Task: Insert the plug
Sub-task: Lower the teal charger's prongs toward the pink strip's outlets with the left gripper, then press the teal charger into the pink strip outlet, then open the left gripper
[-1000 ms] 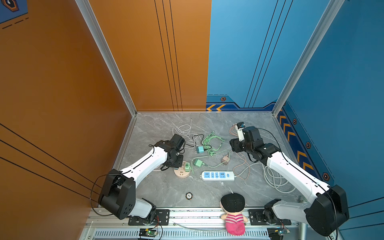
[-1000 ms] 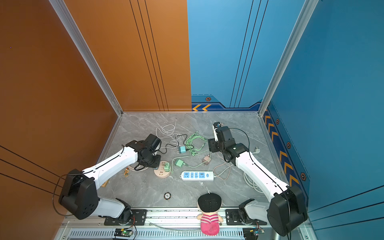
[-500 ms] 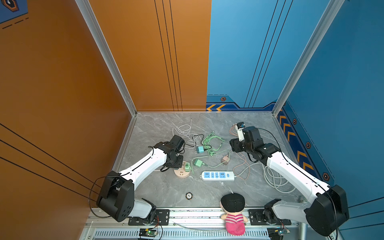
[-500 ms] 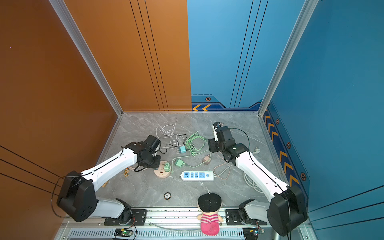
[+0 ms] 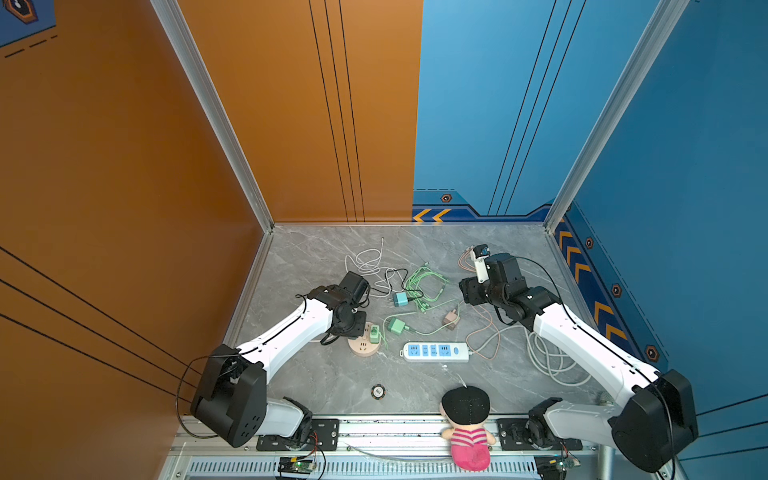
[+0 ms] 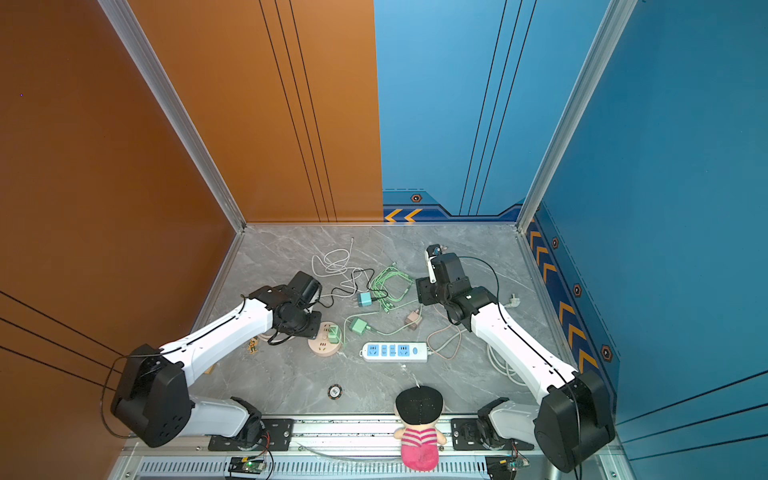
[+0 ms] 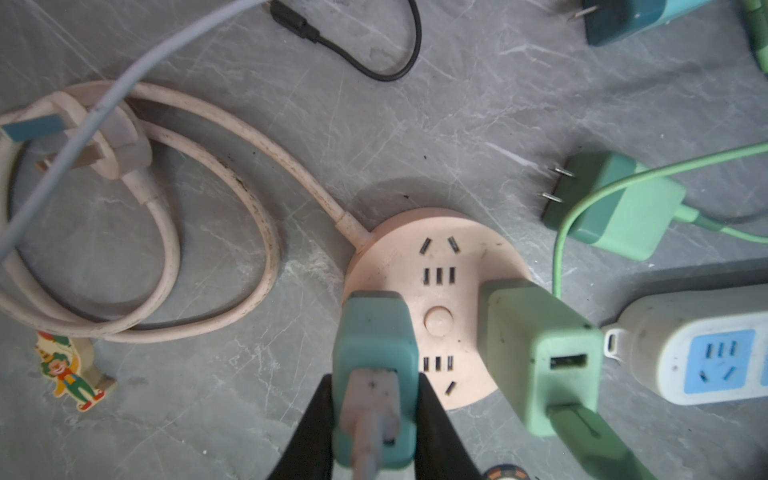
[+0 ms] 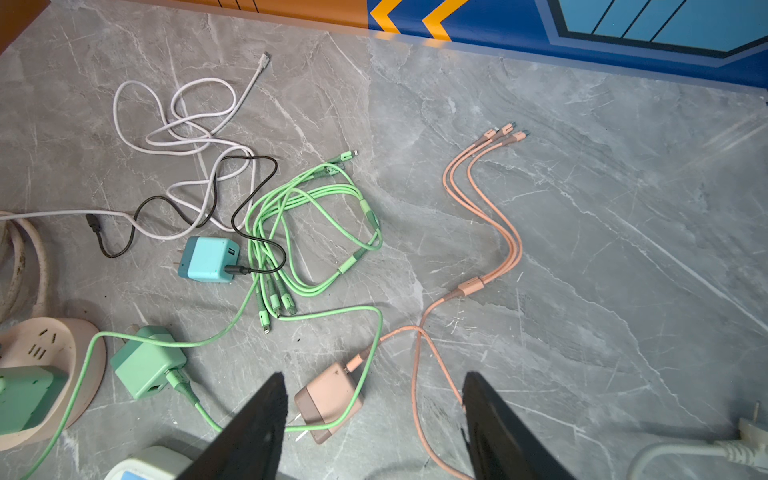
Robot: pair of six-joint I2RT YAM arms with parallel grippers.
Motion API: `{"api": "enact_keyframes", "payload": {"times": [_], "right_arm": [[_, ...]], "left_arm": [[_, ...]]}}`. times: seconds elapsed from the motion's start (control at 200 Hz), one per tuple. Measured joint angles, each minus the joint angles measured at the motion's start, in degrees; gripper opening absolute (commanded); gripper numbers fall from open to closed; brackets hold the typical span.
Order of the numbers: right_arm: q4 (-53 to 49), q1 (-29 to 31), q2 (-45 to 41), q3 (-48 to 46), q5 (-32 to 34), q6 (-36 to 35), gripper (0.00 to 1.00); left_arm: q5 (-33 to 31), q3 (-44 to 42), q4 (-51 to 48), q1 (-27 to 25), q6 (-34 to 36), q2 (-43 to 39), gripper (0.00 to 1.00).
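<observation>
Left fingers (image 7: 309, 436) pinch teal plug (image 7: 374, 361) at round socket (image 7: 440, 257) edge; open tabletop (image 5: 332, 374) nearby.

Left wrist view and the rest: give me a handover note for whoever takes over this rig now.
Left gripper: shut on a teal charger, standing at the edge of the round pink socket; pins hidden, seating unclear.
Right gripper: open, empty, over the table by the pink charger.
Done: a light green charger stands plugged into that socket.
Left to do: probably press the teal charger home, then release.
</observation>
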Motion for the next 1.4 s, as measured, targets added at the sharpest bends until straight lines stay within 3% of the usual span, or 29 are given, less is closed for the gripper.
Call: {"api": "enact_keyframes", "payload": {"times": [0.486,1.316,1.401], "right_arm": [[0.92,0.0,0.66,0.02,-0.13,0.22,0.69],[1.42,0.0,-0.09,-0.94,-0.15,0.46,0.69],[1.42,-0.02,-0.72,-1.01,-0.13,0.46,0.69]], "left_arm": [[-0.5,-4.52,3.39,-1.6,-3.23,-1.95,0.0],[-1.25,-3.3,2.73,-2.19,-4.55,1.33,0.0],[-1.25,-3.19,2.71,-2.19,-4.52,1.33,0.04]]}}
